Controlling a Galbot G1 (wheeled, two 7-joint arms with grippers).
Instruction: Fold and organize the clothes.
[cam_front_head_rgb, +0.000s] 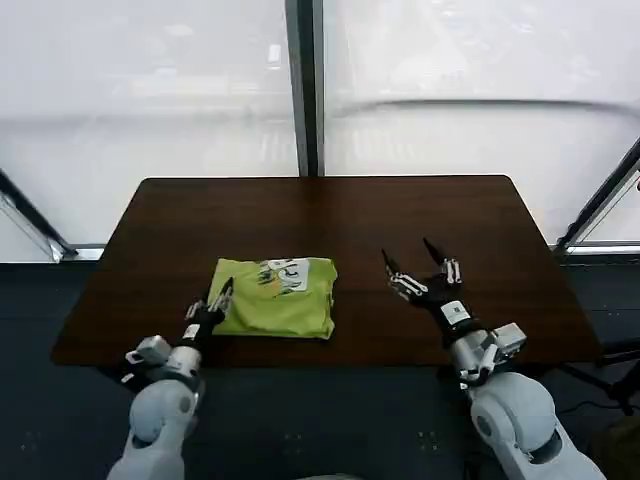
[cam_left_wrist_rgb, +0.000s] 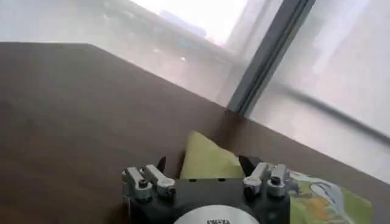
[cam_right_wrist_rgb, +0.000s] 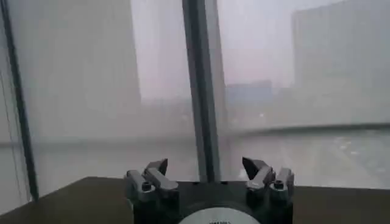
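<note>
Left end effector (cam_front_head_rgb: 222, 297) sits at the T-shirt's (cam_front_head_rgb: 277, 298) near-left edge, fingers spread, gripping nothing. The folded T-shirt lies mid-tabletop (cam_front_head_rgb: 150, 250). Right end effector (cam_front_head_rgb: 420, 262), spread, hovers right of the T-shirt. Risk: left snags fabric, undoing fold.

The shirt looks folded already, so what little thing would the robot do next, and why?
Probably lift the left gripper clear of the T-shirt. The shirt already lies as a compact folded square on the table, with that gripper at its left edge, fingers apart. The right gripper hangs open, off to the side.
</note>
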